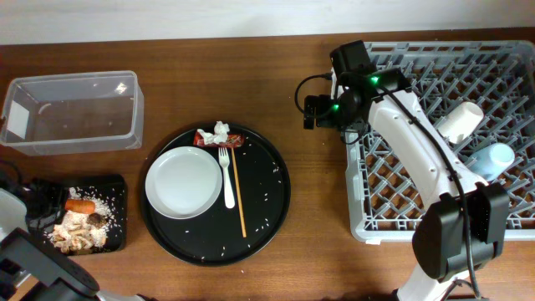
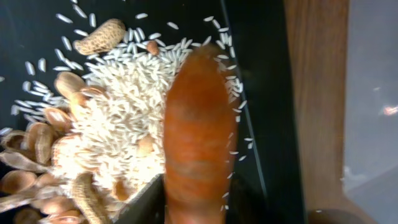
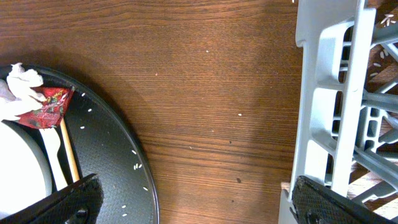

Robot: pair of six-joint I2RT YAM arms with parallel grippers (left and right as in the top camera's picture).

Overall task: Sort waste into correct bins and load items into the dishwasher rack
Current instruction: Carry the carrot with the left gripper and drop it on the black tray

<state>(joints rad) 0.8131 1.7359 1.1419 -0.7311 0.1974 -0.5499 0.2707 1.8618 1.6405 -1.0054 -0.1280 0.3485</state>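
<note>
Dark brown wood-grain worktop (image 1: pixel 318 209) fills most of the overhead view, its grain running left to right. A large round black tray (image 1: pixel 272 205) lies flat on it, left of centre, toward the near edge. The tray has a low raised rim and a matte, finely textured floor. The right wrist view catches the tray's rim curving through the lower left corner, with worktop beside it. A pale wall strip (image 1: pixel 167 17) runs along the top, behind the worktop. The left wrist view shows a narrow band of worktop at right.
</note>
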